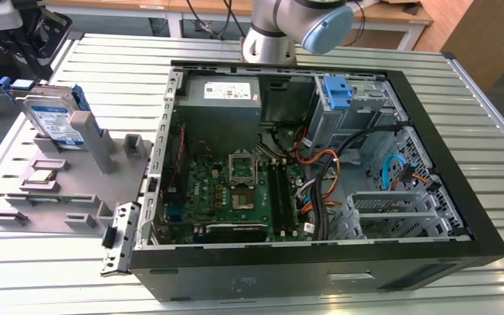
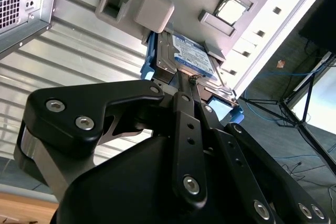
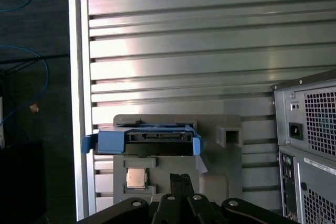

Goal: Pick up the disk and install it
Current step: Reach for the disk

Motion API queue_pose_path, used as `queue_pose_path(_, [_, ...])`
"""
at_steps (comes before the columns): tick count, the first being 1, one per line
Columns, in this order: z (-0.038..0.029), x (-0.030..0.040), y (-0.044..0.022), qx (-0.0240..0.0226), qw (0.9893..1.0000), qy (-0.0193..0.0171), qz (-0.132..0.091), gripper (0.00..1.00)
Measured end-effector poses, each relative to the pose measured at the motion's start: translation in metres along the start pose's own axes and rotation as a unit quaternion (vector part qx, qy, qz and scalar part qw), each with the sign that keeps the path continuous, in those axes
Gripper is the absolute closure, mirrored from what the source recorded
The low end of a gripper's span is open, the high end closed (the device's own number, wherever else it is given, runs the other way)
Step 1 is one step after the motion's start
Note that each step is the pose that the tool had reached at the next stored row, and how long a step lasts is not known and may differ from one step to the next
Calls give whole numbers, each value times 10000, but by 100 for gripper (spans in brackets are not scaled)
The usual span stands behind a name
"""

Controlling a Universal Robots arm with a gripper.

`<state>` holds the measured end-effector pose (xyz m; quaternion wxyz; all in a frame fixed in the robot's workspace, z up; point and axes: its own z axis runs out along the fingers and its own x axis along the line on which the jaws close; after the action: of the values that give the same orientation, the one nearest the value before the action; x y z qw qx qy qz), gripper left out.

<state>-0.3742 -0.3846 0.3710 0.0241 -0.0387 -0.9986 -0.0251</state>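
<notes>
disk (image 1: 57, 123) upright in grey fixture (image 1: 77, 197), exterior view's left | gripper (image 2: 188, 77) close by the disk's free edge in the second wrist view, fingers (image 2: 181, 85) pressed together, holding nothing | open case (image 1: 462, 197) at right, blue bracket (image 1: 336, 92) inside

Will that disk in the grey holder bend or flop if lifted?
Probably stiff and heavy for its size: the disk looks like a metal slab. Standing on edge in the grey holder, a nudge might tip it.
</notes>
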Motion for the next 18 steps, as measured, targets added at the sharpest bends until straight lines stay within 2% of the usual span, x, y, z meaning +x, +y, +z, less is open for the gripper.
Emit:
queue_pose_path(8, [18, 18, 13, -4, 10000, 1, 0, 89])
queue_pose_path(15, [39, 81, 43, -6, 10000, 1, 0, 89])
queue_pose_path(18, [49, 128, 48, -8, 10000, 1, 0, 89])
